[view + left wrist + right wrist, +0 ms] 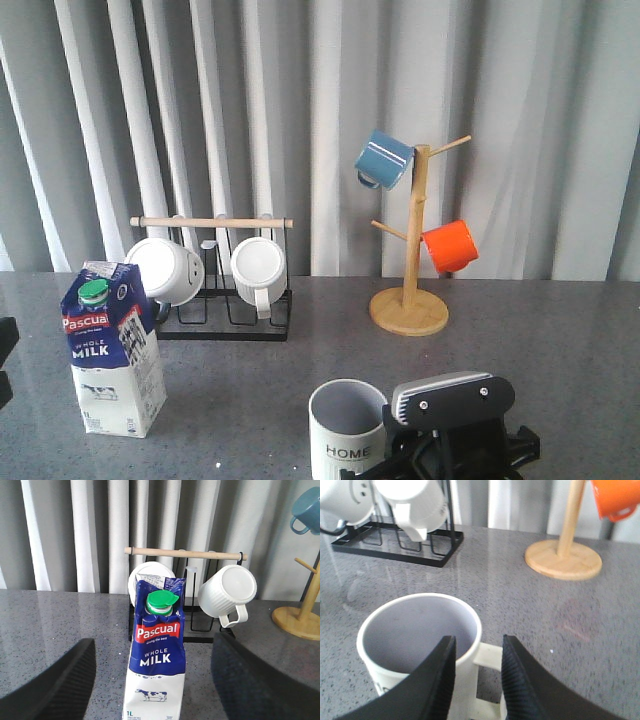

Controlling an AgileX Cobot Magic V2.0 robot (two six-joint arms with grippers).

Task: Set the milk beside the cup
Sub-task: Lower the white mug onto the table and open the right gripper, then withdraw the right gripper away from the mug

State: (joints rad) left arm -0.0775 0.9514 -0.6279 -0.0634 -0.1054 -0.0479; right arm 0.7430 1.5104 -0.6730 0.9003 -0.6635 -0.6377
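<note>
Nearest the robot, the right gripper (476, 680) is at the cup (347, 425) at the front edge of the table (300, 380); both fingers are sitting outside the rim, beside the squarish handle. The jaws are part open, and contact cannot be confirmed from the wrist view. "HOME" is reading in black on the cup's side.

To the left and slightly farther back, the milk (110, 350) is standing upright, well apart from the cup. The left gripper (155, 680) is framing it with fingers spread wide on both sides, holding nothing. The carton is reading "Pascual", "WHOLE MILK" and "1L"; smaller print is illegible.

Judgement: the step in hand is the right gripper's move at the cup. It would be done well by keeping the cup upright, without striking the carton.

Farther back, white mugs are hanging on the black rack (225, 320), and the wooden tree (410, 300) is carrying blue and orange mugs.
</note>
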